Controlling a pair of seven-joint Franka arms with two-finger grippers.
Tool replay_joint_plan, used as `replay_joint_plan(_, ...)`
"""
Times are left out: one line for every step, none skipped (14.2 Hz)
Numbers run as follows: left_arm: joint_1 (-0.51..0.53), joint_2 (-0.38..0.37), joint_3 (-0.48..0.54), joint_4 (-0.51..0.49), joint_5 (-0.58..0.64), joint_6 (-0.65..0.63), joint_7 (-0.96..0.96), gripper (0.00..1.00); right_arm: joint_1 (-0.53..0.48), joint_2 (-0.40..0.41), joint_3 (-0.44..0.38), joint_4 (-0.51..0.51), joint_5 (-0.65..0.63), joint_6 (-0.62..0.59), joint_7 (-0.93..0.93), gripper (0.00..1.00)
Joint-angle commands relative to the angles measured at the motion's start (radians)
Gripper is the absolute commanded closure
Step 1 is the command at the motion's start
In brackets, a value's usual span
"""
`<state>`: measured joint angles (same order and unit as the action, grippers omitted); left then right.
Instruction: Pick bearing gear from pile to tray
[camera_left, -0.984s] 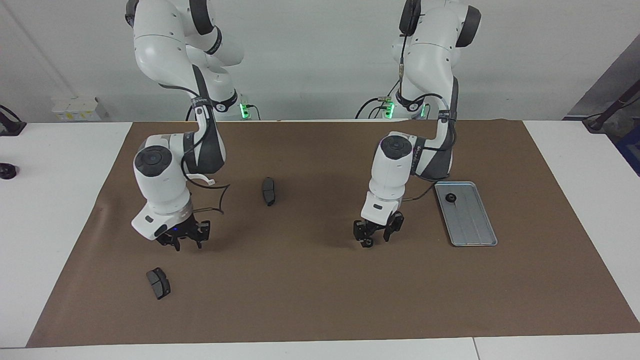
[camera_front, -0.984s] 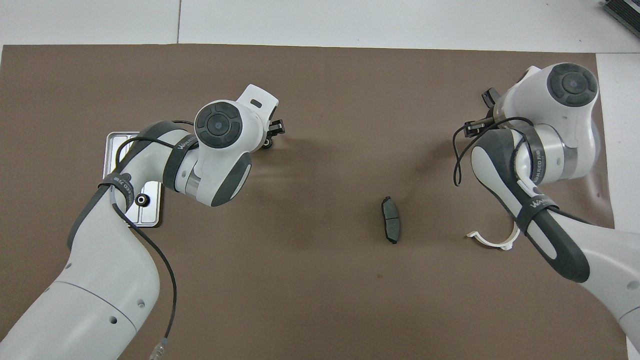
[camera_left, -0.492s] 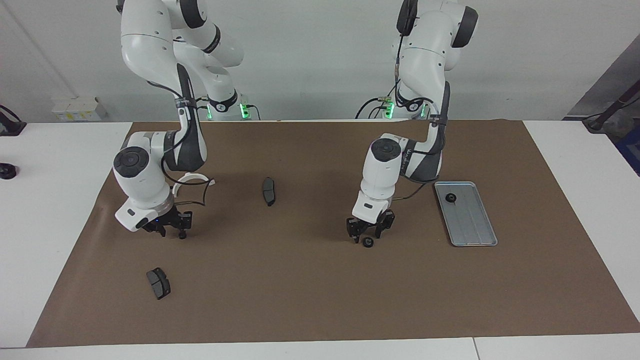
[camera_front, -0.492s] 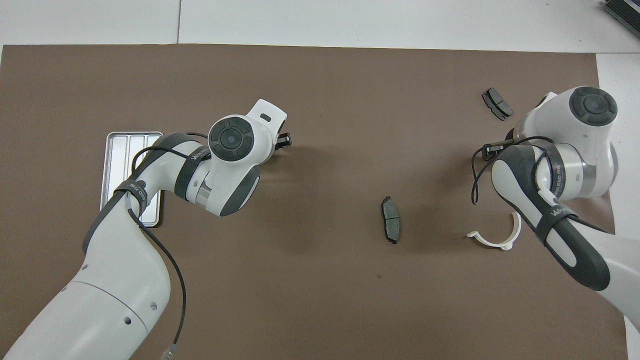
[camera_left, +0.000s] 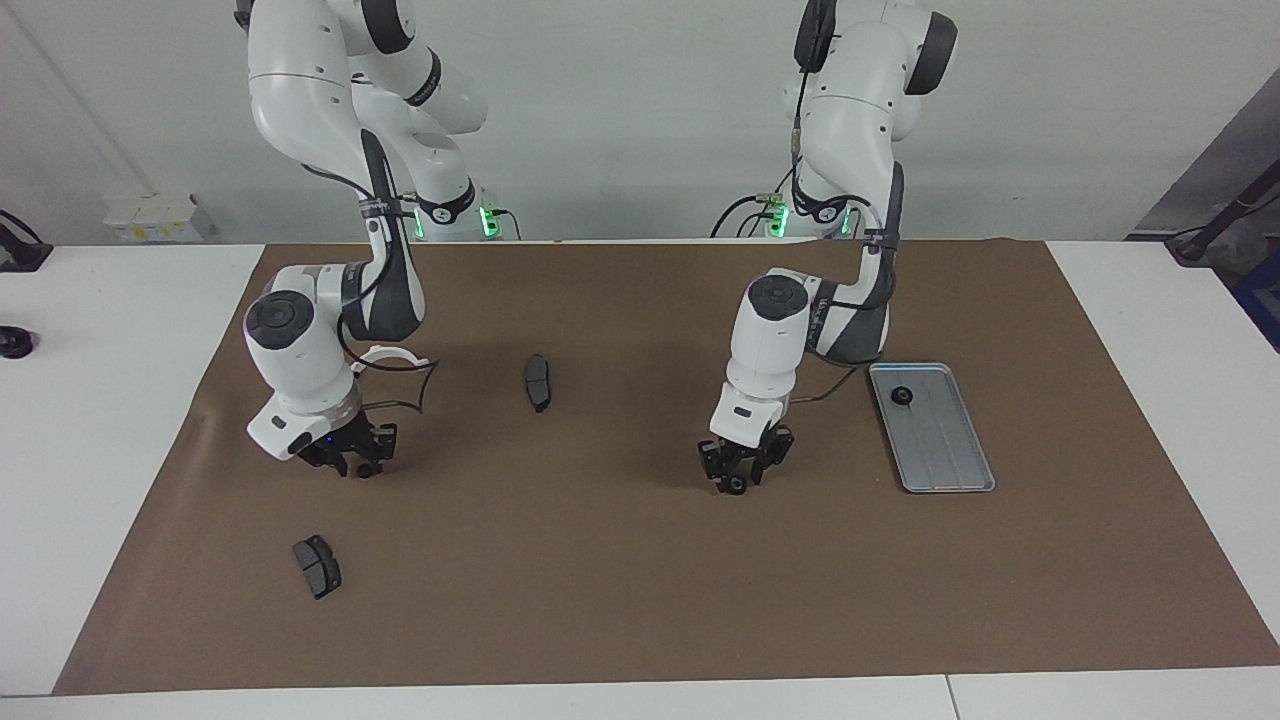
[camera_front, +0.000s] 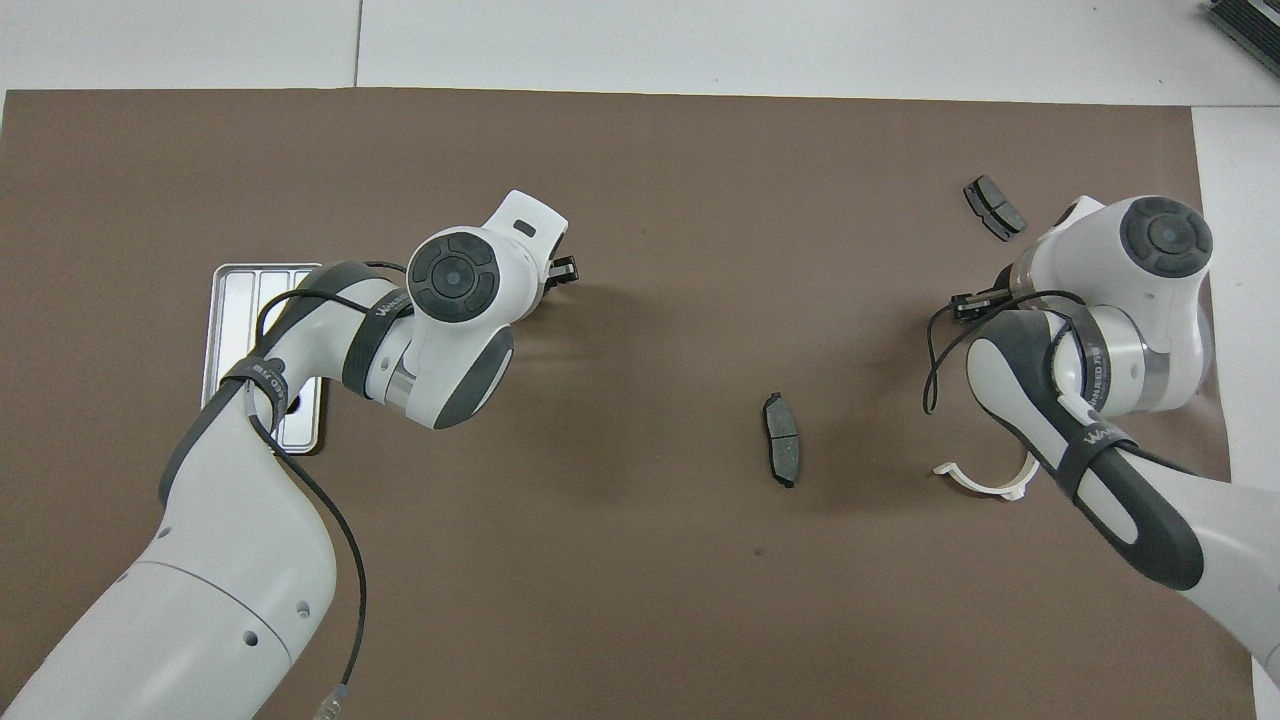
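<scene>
While my left gripper (camera_left: 737, 478) closes on a bearing gear (camera_left: 736, 486) and my right gripper (camera_left: 352, 460) closes on another, either grip may slip before the tray (camera_left: 955, 468).

Two glossy white arms with dark grey joint caps, black cables strapped alongside, green base lights.
</scene>
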<state>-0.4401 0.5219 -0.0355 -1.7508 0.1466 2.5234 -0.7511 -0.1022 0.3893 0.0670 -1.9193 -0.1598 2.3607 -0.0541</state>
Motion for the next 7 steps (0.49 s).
replay_joint_plan(-0.012,0.01,0.009,-0.003,0.037,0.021,-0.024,0.45,-0.017,-0.035,0.007,-0.055,0.025,0.034,-0.024,0.55)
replay_joint_plan(-0.014,0.015,0.009,-0.003,0.041,0.02,-0.025,0.46,-0.017,-0.035,0.008,-0.055,0.025,0.034,-0.023,0.6)
replay_joint_plan(-0.014,0.015,0.009,-0.003,0.041,0.02,-0.025,0.46,-0.017,-0.037,0.008,-0.056,0.025,0.034,-0.023,0.65)
replay_joint_plan(-0.015,0.015,0.009,-0.003,0.044,0.015,-0.025,0.52,-0.017,-0.037,0.007,-0.056,0.025,0.034,-0.021,0.71)
replay_joint_plan(-0.015,0.015,0.009,-0.003,0.045,0.012,-0.025,0.73,-0.017,-0.037,0.008,-0.056,0.025,0.034,-0.021,0.77)
replay_joint_plan(-0.014,0.013,0.009,-0.001,0.045,0.008,-0.024,1.0,-0.017,-0.037,0.008,-0.056,0.025,0.034,-0.021,0.82)
replay_joint_plan(-0.011,0.013,0.008,0.007,0.044,0.003,-0.024,1.0,-0.017,-0.037,0.008,-0.055,0.025,0.034,-0.021,0.86)
